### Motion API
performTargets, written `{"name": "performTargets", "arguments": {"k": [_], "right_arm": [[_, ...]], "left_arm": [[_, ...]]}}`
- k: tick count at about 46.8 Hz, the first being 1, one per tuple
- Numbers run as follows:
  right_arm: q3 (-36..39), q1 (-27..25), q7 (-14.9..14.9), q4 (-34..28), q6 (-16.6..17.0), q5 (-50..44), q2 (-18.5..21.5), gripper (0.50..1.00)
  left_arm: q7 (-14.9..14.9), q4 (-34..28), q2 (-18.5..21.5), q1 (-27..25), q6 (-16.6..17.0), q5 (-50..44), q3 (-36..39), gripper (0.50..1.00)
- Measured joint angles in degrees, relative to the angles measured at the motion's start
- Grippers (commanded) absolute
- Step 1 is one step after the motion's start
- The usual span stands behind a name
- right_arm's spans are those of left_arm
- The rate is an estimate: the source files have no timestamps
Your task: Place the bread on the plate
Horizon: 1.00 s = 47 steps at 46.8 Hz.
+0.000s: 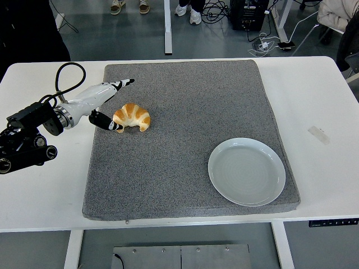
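Note:
A golden croissant (132, 116) lies on the grey mat (185, 140), toward its left side. My left hand (115, 103) reaches in from the left edge, white with black fingertips. Its fingers (124, 82) stretch out above and behind the croissant, and the thumb (106, 123) touches the croissant's left end. The hand is spread and holds nothing. An empty white plate (247, 171) rests on the mat's front right corner, far from the hand. My right arm is out of view.
The mat covers most of the white table (320, 101). A small piece of tape (318, 134) lies on the table to the right. Feet of people (129, 5) and cables show on the floor beyond the far edge.

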Motion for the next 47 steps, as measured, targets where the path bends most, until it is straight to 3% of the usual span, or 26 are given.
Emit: {"name": "performTargets", "arguments": {"k": [26, 38, 47], "right_arm": [[0.0, 0.0, 0.0, 0.0, 0.0, 0.0, 0.0, 1.000], [0.0, 0.0, 0.0, 0.0, 0.0, 0.0, 0.0, 1.000], [0.0, 0.0, 0.0, 0.0, 0.0, 0.0, 0.0, 1.000]], "left_arm": [[-0.2, 8.0, -7.6, 1.0, 0.0, 0.2, 0.3, 0.974], [-0.3, 10.6, -9.4, 1.5, 0.4, 1.2, 0.6, 0.971], [-0.3, 12.5, -10.4, 2.3, 1.8, 2.8, 0.9, 0.934]]}}
